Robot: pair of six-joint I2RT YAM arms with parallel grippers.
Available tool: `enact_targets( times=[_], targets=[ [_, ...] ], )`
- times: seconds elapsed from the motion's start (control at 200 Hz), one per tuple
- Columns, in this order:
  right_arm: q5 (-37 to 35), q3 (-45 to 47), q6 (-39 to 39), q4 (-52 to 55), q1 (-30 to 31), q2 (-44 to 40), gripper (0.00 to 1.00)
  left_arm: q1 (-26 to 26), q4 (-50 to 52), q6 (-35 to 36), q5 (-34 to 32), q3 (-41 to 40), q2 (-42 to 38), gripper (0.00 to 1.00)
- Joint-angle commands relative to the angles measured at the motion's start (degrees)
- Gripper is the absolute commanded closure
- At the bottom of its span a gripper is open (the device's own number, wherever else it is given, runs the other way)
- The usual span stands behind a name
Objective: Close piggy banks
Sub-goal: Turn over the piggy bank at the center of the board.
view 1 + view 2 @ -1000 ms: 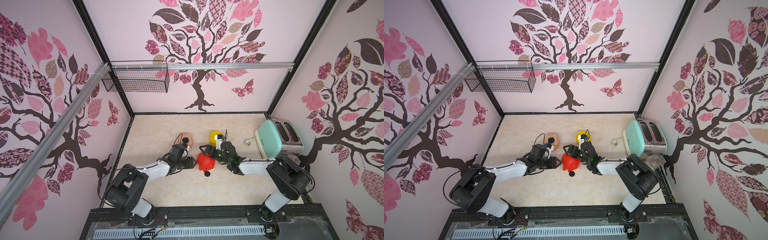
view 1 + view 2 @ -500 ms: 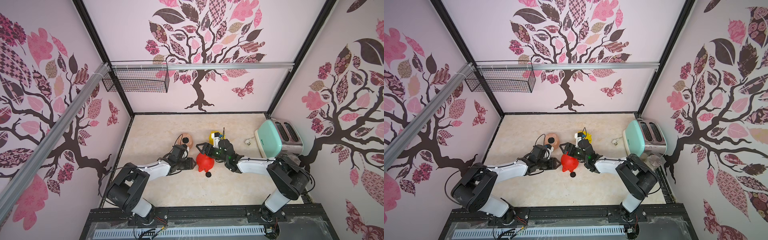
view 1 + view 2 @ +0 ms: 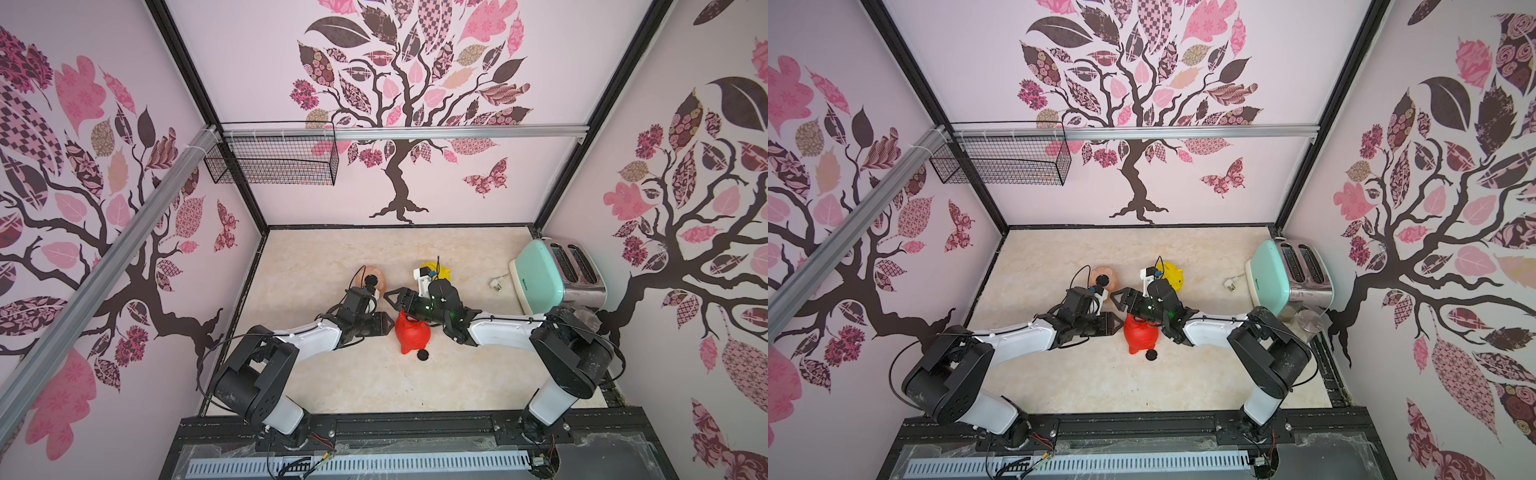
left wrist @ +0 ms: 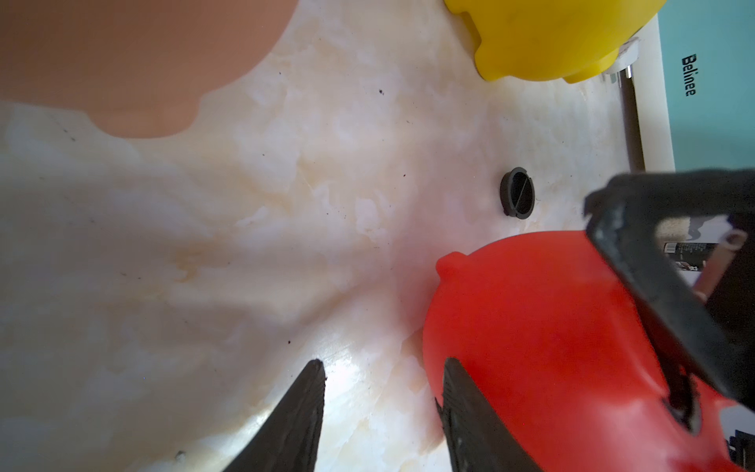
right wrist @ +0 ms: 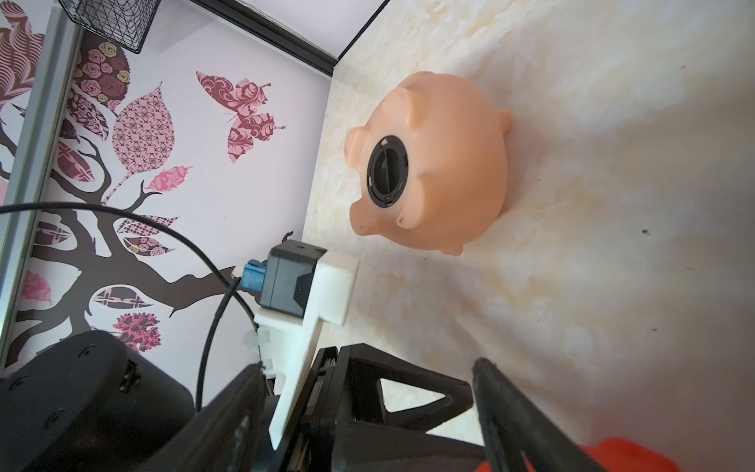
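Left tool (image 4: pixel 383 363) and right tool (image 5: pixel 367 365) both gape empty beside red piggy bank (image 4: pixel 551 347).

Pale pink walls (image 3: pixel 257 62) all round carry dark tree stickers (image 3: pixel 398 178) with pink patterned leaves. A black wire basket (image 3: pixel 270 160) hangs from a silver rail (image 3: pixel 457 132) on the back wall. The cream marbled counter (image 3: pixel 353 386) lies evenly lit, and a mint-green toaster (image 3: pixel 540 278) stands at its right edge.

A plug (image 3: pixel 423 354) lies just before the nearest piggy bank (image 3: pixel 411 337), toaster (image 3: pixel 540 278) far right.
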State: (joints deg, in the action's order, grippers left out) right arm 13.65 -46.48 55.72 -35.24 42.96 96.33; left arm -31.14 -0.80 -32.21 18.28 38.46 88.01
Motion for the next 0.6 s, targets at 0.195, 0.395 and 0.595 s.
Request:
enact_targets(
  times=[0.195, 0.395, 0.595],
  targets=[
    [0.2, -4.8, -2.2, 6.5, 0.6, 0.2, 0.17, 0.1, -1.5, -1.0, -0.7, -0.1, -1.1, 0.5],
    [-0.3, -6.6, -4.8, 10.1, 0.7, -1.8, 0.16, 0.7, -2.7, -1.7, -1.3, -1.9, -3.1, 0.5],
    [-3.4, -8.3, -10.5, 16.9, 0.7, -7.3, 0.14, 0.9, -4.2, -2.2, -2.0, -4.1, -5.9, 0.49]
  ],
)
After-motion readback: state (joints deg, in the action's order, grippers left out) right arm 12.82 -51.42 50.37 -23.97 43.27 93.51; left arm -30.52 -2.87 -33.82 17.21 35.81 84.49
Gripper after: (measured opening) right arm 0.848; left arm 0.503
